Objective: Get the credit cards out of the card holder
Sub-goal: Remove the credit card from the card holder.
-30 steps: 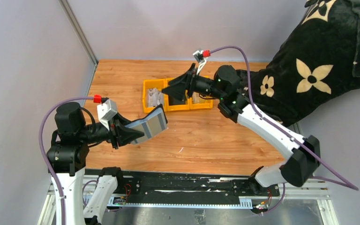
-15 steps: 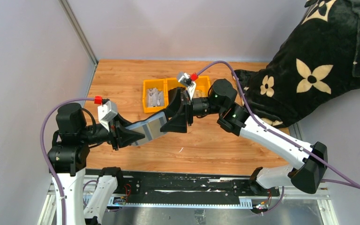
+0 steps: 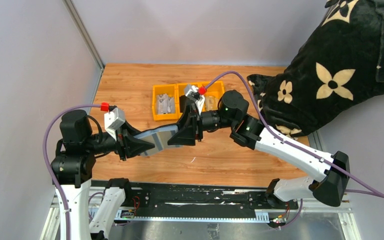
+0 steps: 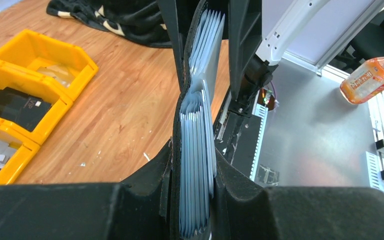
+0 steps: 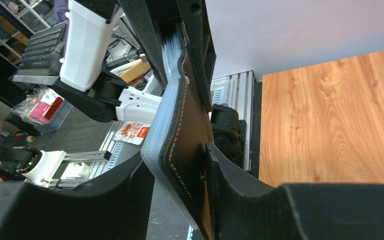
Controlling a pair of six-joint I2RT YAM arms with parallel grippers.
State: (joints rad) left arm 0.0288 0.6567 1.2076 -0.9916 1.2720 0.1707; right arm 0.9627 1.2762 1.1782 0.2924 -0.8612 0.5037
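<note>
**Top external: card holder gripped at one end above the table, right gripper closing on the other**

Top external showed the card holder off the wooden table, between the two arms in front of the yellow tray. The left gripper pinched its near end, and the right gripper had its fingers around the far end. A black flowered blanket lay at the table's right side.

In the left wrist view the holder stood edge-on, with the credit cards packed inside it as a silvery grey stack. The left fingers pressed on both sides of that stack. The right arm's two fingers flanked the fanned far end.

In the right wrist view the black stitched cover ran between the right fingers, which were still closing around it. No card had left the holder
</note>
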